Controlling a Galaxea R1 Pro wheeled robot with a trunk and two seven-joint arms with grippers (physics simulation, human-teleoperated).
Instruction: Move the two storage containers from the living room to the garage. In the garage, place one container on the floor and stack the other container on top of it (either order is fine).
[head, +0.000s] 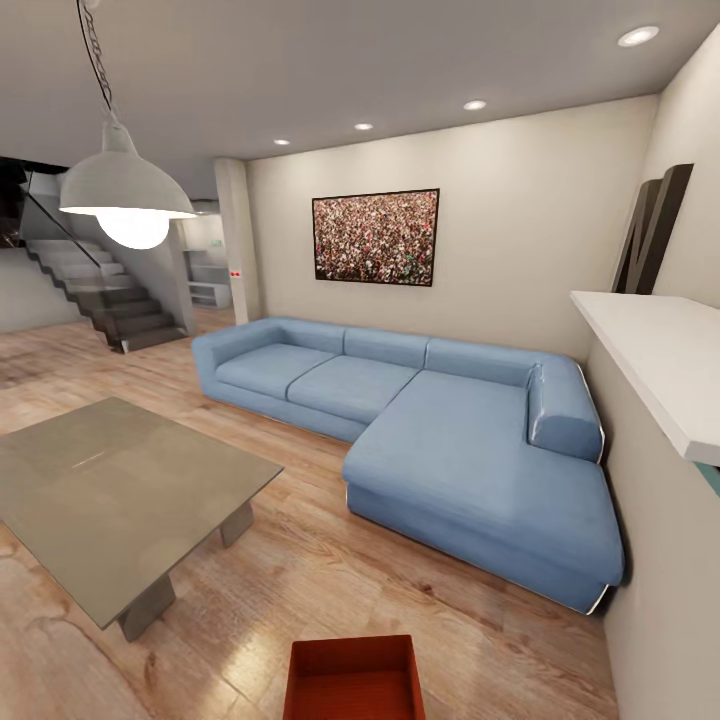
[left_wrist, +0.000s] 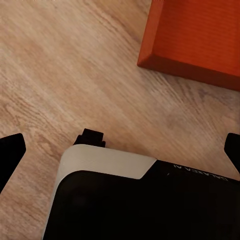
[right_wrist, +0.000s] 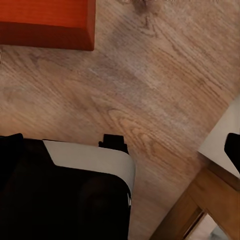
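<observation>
Orange-red container (head: 353, 680), grippers (left_wrist: 122, 150) apart.

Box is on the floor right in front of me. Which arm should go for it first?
Left, marginally, as a judgement: the orange box lies nearly centred, but its wall looms larger beyond the open left claw than beyond the open right claw.

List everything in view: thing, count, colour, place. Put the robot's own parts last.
storage container: one, orange-red, on the wood floor right in front of the robot
sofa: one, blue corner sofa, against the far wall
low table: one, grey, at left
pendant lamp: one, white, lit, hanging at upper left
picture: one, dark-framed, on the wall above the sofa
shelf: one, white, on the right wall
staircase: one, grey, far left
floor: light wood planks
robot base: black and white, below both wrist cameras
left hand: black fingertips apart
right hand: black fingertips apart
</observation>
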